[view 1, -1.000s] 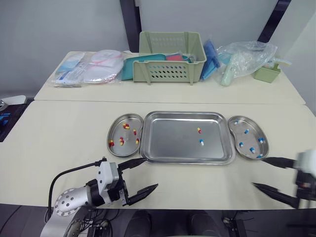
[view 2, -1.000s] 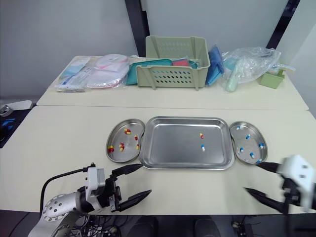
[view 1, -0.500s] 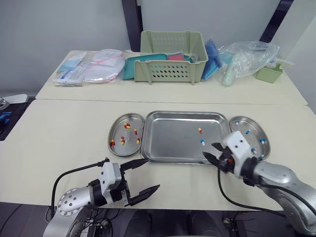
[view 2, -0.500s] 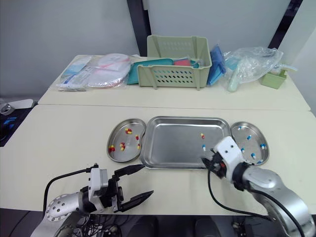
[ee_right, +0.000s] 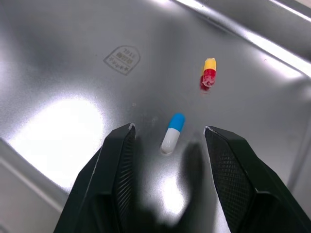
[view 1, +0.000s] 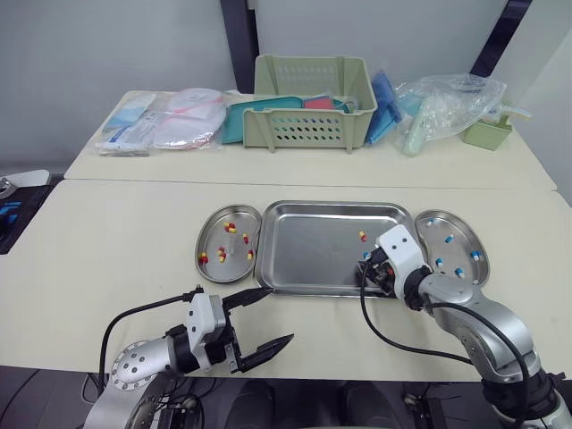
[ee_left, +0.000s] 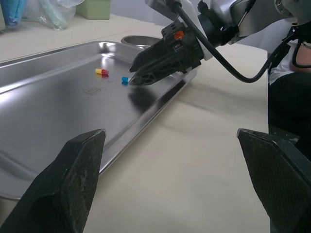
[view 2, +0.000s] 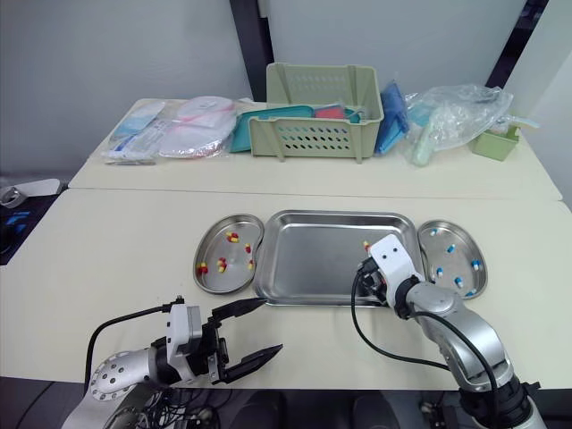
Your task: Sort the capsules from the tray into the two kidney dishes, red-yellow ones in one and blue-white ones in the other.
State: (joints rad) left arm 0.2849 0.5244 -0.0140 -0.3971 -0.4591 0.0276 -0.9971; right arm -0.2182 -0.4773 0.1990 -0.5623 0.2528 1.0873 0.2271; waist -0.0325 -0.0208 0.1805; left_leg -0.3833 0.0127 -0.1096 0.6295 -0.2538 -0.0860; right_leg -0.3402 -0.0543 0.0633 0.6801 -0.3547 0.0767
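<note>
The blue-white capsule (ee_right: 171, 133) is half blue and half white. It lies flat on the shiny tray (view 1: 304, 241), near a red-yellow capsule (ee_right: 209, 73). The right gripper (ee_right: 168, 128) has its fingers apart, one on each side of it. A moment ago this gripper was at the tray's near edge. The left gripper (view 1: 279, 313), fingers apart, has stayed over the table

A blue-white capsule (ee_right: 172, 132) and a red-yellow capsule (ee_right: 209, 73) are being shown off against the shiny silver tray (ee_right: 58, 39), cream bench (view 1: 116, 241) underneath.
</note>
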